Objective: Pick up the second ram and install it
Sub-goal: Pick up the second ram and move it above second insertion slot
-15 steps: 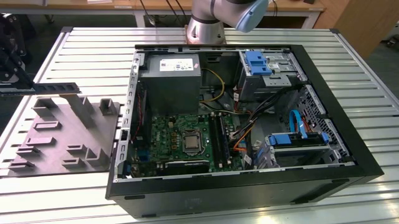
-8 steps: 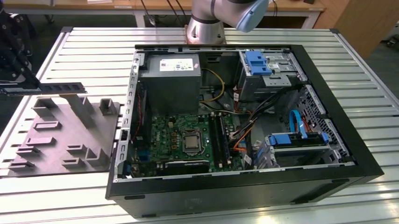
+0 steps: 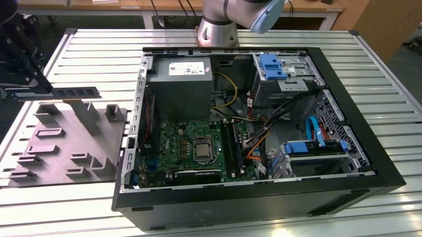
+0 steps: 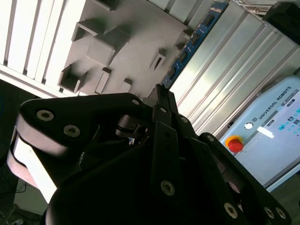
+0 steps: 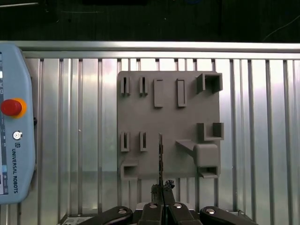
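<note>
The jaws are clenched on the middle of the second ram (image 3: 76,92). One end pokes out level, open air around it, over the grey fixture (image 3: 49,148). Beyond that, the open computer case (image 3: 264,200) sits on the slatted tabletop (image 3: 376,64).

We see a table (image 3: 369,64) of ribbed aluminium slats, its metal bright with glare from the light above. Behind it, at the top of the exterior view, a wooden-topped bench (image 3: 132,7) stands on white legs. A wooden panel (image 3: 386,22) rises at that view's right, above dark grey floor (image 3: 408,61).
</note>
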